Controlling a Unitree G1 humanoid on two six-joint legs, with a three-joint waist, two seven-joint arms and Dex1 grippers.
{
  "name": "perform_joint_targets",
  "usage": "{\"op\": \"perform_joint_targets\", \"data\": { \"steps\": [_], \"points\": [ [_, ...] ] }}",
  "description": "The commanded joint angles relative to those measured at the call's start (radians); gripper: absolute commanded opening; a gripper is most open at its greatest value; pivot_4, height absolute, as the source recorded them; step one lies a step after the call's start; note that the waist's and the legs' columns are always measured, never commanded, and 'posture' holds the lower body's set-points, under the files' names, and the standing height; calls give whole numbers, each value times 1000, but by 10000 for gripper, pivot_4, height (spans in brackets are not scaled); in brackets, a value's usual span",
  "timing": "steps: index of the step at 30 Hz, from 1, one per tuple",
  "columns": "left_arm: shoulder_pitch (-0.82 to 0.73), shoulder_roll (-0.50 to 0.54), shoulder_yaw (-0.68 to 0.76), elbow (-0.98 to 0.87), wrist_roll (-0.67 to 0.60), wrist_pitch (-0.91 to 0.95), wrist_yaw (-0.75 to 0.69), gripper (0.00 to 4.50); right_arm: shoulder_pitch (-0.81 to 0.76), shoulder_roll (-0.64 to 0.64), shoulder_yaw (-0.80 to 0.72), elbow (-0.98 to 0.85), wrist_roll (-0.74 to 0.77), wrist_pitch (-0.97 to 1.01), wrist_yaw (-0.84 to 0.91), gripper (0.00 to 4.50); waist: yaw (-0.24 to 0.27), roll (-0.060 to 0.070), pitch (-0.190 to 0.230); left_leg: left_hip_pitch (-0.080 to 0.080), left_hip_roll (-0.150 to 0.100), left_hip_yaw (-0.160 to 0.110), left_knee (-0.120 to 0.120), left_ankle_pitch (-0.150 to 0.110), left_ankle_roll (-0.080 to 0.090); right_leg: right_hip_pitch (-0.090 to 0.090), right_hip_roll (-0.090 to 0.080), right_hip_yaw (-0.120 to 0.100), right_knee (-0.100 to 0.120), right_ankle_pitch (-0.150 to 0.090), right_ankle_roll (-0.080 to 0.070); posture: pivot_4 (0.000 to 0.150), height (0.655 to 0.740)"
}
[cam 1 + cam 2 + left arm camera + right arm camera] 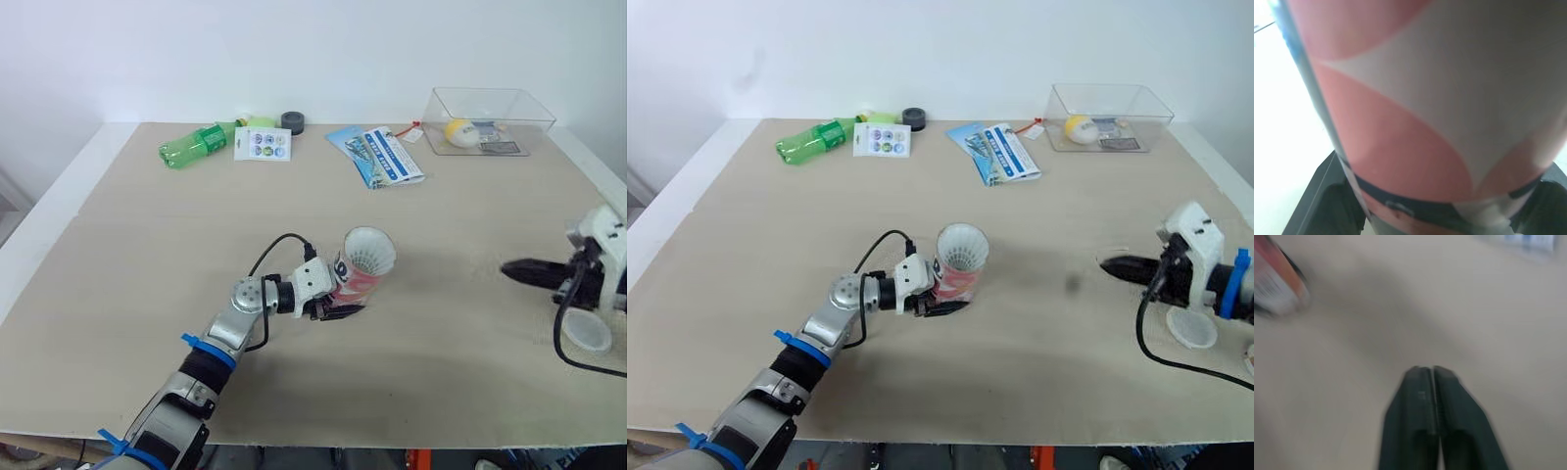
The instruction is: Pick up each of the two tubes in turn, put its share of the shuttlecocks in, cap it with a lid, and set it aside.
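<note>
Nearest, at the right front of the worktop (147,274), a translucent white lid (588,331) is seen lying flat, just beside the right arm's wrist. Right claw (511,267) is held low over bare worktop w/ its two black fingers pressed together and nothing btwn them; it is pointed toward the middle of the worktop. At centre, the left claw (338,304) is clamped on the lower part of a pink-and-white tube (359,283), one finger each side. The tube is held slightly tilted, open mouth up, w/ white shuttlecock feathers (369,252) seen inside; whether its base touches the worktop can't be told. Tube and right claw are well apart. Along the far edge are laid a green bottle (196,144) on its side, a sticker card (263,144) just beside it, a black roll (292,121), blue leaflets (377,155), and a clear box (534,110) w/ a yellow ball (459,132) in it.
</note>
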Motion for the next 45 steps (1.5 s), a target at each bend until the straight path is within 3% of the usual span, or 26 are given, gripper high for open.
{"op": "perform_joint_targets", "data": {
  "steps": [1, 5, 11, 20, 38, 39, 41, 45],
  "points": [
    [4, -8, -24, -33, 11, -16, 5, 29661, 74, -82, -59, 37, -62, -14, 36, 25532, -1, 0, 0, 0, 0, 0, 0, 0, 0, 0, 0, 0, 0, 0, -1, 1500, 7400],
    [2, -14, -32, -30, 14, -13, 11, 29661, 164, -135, -50, 137, -143, -91, 62, 44707, -1, 0, 0, 1, 0, 0, 0, 0, 0, 0, 0, 0, 0, -2, -3, 1500, 7400],
    [-5, -33, -38, -28, 6, -13, 16, 29661, 139, -130, 26, 278, -187, -169, 79, 44707, -3, 0, 0, 1, 0, 1, 0, 0, 0, 0, 0, 0, -1, -2, -3, 1500, 7400],
    [17, -98, 48, 19, -122, 42, 17, 29661, -32, -131, 178, 409, -233, -237, 102, 44707, -9, 1, 0, 1, -1, 1, 0, 0, 0, 0, 0, 1, -1, -1, -2, 1500, 7400],
    [37, -67, -15, 117, -31, -72, -3, 29661, -80, -138, 243, 412, -260, -193, 127, 44707, -9, 6, -3, 4, -1, 1, 0, 0, 0, 3, 0, 1, -1, -2, -3, 1500, 7400],
    [35, -66, -17, 118, -26, -78, -2, 29661, -80, -138, 246, 411, -263, -193, 128, 39758, -10, 6, -3, 4, -1, 1, 0, 0, 0, 3, 0, 1, -1, -2, -3, 1500, 7400],
    [30, -68, -18, 120, -22, -80, 0, 29661, -78, -137, 251, 408, -266, -194, 132, 34092, -9, 6, -3, 5, -1, 1, 0, 0, 0, 4, 0, 1, -1, -2, -3, 1500, 7400],
    [26, -72, -17, 124, -19, -81, 3, 29661, -76, -139, 258, 399, -268, -193, 142, 13417, -9, 6, -3, 5, -1, 1, 0, 0, 0, 5, -1, 2, -1, -2, -3, 1500, 7400]
  ]
}}
